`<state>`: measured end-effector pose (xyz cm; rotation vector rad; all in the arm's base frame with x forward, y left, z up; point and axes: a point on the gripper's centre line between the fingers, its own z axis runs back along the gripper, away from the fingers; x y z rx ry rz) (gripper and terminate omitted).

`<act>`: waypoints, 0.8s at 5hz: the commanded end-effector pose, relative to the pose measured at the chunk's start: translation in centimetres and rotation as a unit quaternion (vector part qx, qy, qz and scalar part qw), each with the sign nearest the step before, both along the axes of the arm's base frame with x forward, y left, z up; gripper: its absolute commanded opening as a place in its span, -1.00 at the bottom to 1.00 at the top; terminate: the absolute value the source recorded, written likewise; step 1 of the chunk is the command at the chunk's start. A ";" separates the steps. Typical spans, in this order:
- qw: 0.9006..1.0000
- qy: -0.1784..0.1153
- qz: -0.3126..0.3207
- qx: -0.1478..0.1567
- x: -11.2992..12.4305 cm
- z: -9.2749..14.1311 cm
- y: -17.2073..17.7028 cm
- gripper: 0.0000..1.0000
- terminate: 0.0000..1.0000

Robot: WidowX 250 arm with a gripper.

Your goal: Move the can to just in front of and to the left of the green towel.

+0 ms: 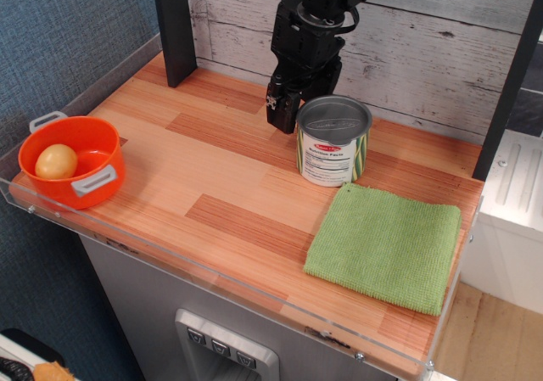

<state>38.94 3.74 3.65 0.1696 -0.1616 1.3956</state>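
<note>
The can (333,143) has a grey metal lid and a white label with a red logo and green-striped sides. It is upright just behind the back left corner of the green towel (386,245), which lies flat at the front right of the wooden table. My black gripper (297,114) hangs at the can's back left side, against its rim, and is pushing it. The fingertips are partly hidden behind the can.
An orange pot (72,160) with grey handles holds a yellowish round thing (56,161) at the table's left edge. A black post (174,25) stands at the back left. A low clear rim (212,283) runs along the front edge.
</note>
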 end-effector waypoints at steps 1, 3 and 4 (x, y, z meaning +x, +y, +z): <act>0.999 -0.032 -0.020 -0.003 0.1 2.8 -0.8 1.00 -1.00; 0.999 -0.035 -0.035 0.015 0.3 4.5 1.9 1.00 -1.00; 0.997 -0.031 -0.065 0.038 0.4 6.3 3.4 1.00 -1.00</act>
